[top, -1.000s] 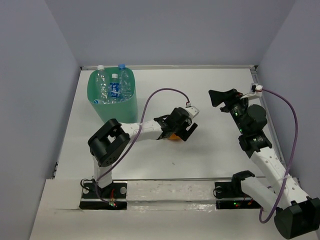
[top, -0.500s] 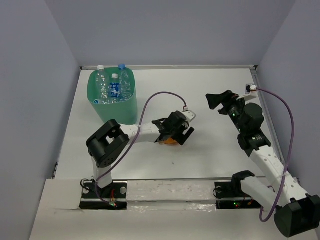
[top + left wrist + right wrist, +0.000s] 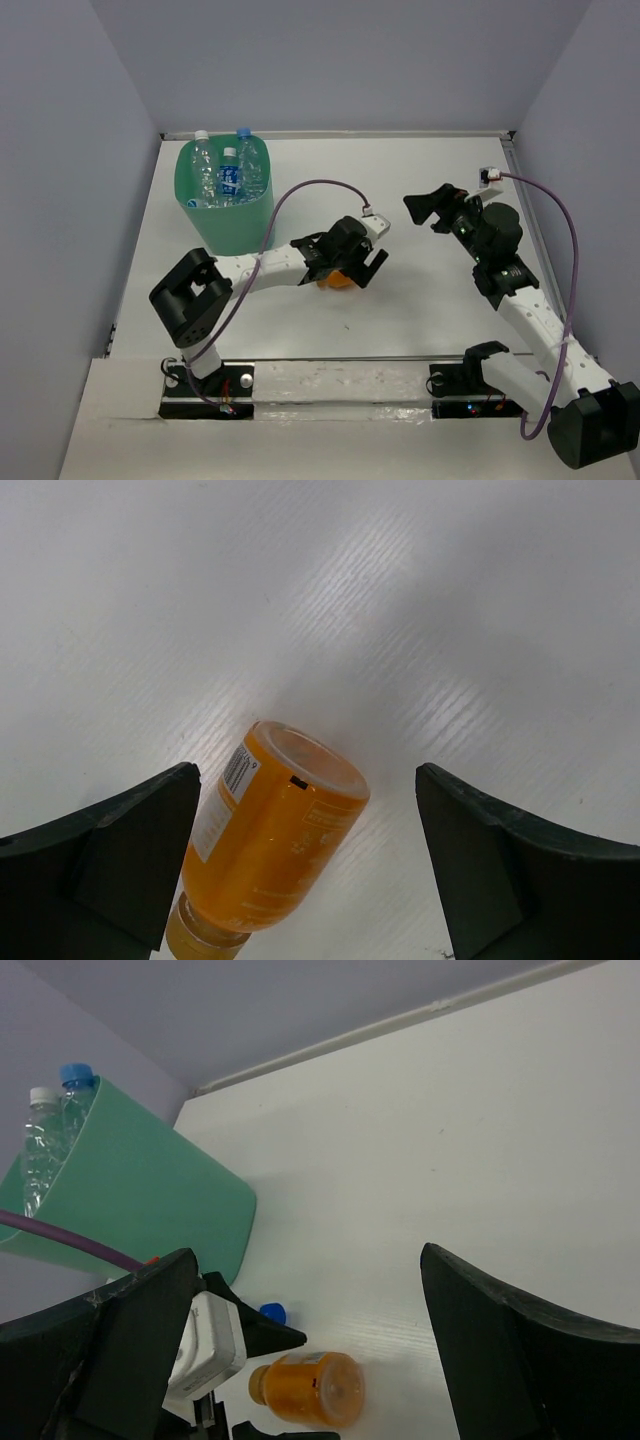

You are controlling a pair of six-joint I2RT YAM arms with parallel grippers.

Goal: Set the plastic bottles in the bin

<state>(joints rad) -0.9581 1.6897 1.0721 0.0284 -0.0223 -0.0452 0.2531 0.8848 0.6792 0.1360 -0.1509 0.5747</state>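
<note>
An orange bottle [image 3: 337, 279] lies on its side on the white table, its base toward the right wrist camera [image 3: 310, 1388]. My left gripper [image 3: 352, 262] is open and low over it; in the left wrist view the bottle [image 3: 270, 850] lies between the spread fingers, close to the left finger [image 3: 120, 860] and apart from the right one. My right gripper [image 3: 427, 207] is open and empty, raised to the right of the bottle. The mint-green bin [image 3: 232, 222] stands at the back left with several clear bottles [image 3: 228, 172] upright in it; both show in the right wrist view [image 3: 130, 1190].
A small blue cap [image 3: 272, 1312] lies on the table beside the left gripper, between the bin and the orange bottle. Purple cables [image 3: 300, 195] loop over each arm. Grey walls close in the table at the back and both sides.
My left arm has swung its elbow left and raised the open gripper a little over the orange bottle. My right gripper has moved a little left toward the table's middle, still open.
</note>
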